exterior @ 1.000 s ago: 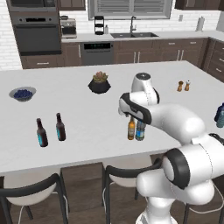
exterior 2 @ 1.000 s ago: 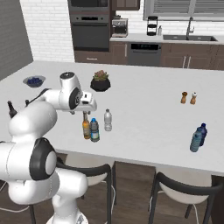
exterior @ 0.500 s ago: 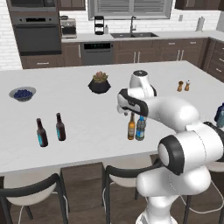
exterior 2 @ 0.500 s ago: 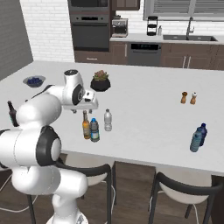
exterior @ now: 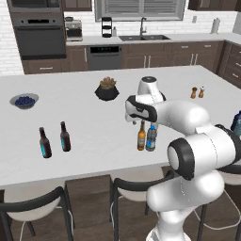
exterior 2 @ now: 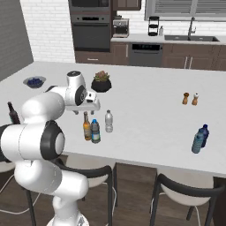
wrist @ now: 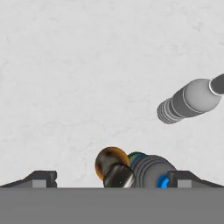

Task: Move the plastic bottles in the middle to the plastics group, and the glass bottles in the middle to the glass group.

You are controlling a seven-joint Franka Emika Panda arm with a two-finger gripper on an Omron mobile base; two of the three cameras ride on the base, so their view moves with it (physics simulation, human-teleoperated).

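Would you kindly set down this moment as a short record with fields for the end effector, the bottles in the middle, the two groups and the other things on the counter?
end effector: open, above the amber bottle, holding nothing
middle bottles: amber bottle and blue-label bottle side by side; pale bottle a little apart; all upright
glass group: two dark bottles, counter's left
plastics group: blue bottles, counter's right
other: plant pot, grey bowl of blue berries, two shakers

Glossy white rounded arm [exterior: 188, 117], dark joint rings, small dark fingertips [wrist: 41, 178]
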